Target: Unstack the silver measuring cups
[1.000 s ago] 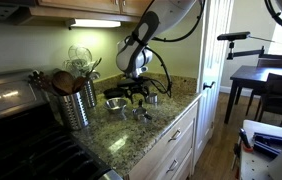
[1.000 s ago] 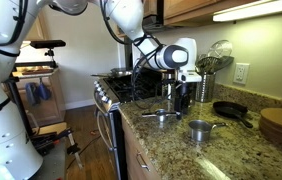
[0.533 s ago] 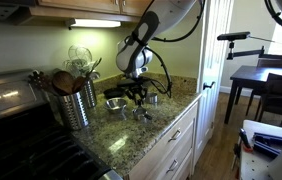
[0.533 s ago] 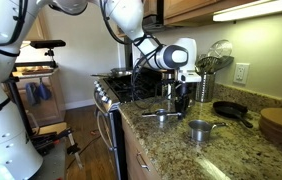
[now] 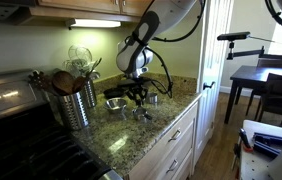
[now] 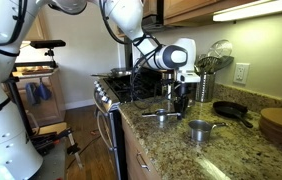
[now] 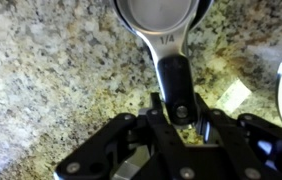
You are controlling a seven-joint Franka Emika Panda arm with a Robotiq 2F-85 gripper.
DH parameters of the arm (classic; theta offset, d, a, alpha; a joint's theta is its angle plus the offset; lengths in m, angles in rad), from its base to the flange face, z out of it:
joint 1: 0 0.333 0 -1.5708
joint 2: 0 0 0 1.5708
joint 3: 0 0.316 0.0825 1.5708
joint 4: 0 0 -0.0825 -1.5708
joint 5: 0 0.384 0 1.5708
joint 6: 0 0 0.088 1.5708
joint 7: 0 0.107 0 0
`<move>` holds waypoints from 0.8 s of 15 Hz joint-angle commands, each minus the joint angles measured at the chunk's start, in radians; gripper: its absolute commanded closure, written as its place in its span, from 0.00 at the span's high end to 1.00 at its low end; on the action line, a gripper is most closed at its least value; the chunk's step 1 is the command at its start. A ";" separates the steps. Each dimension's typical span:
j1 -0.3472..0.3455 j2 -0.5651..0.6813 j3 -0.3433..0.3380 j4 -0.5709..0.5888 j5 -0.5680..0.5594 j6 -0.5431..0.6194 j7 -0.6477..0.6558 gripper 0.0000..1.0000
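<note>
In the wrist view a silver measuring cup (image 7: 161, 12) lies on the granite counter, its flat handle (image 7: 173, 70) running down between my jaws. My gripper (image 7: 178, 115) is shut on the end of that handle. In both exterior views the gripper (image 5: 138, 95) (image 6: 176, 103) points straight down at the counter. Other silver measuring cups sit apart around it: one toward the stove and a cup on the side away from the stove.
A perforated steel utensil canister (image 5: 76, 103) stands by the stove (image 5: 11, 100). A dark round pan (image 6: 231, 110) and a wooden board (image 6: 281, 125) lie further along the counter. A wire whisk (image 6: 218, 52) stands against the wall. The counter edge (image 5: 176, 110) is close by.
</note>
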 commanded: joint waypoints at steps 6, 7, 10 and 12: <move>0.041 -0.106 -0.016 -0.118 -0.087 0.004 -0.085 0.36; 0.043 -0.114 -0.015 -0.125 -0.099 0.004 -0.096 0.30; 0.048 -0.131 -0.010 -0.138 -0.131 0.007 -0.121 0.10; 0.049 -0.137 -0.010 -0.142 -0.145 0.007 -0.134 0.13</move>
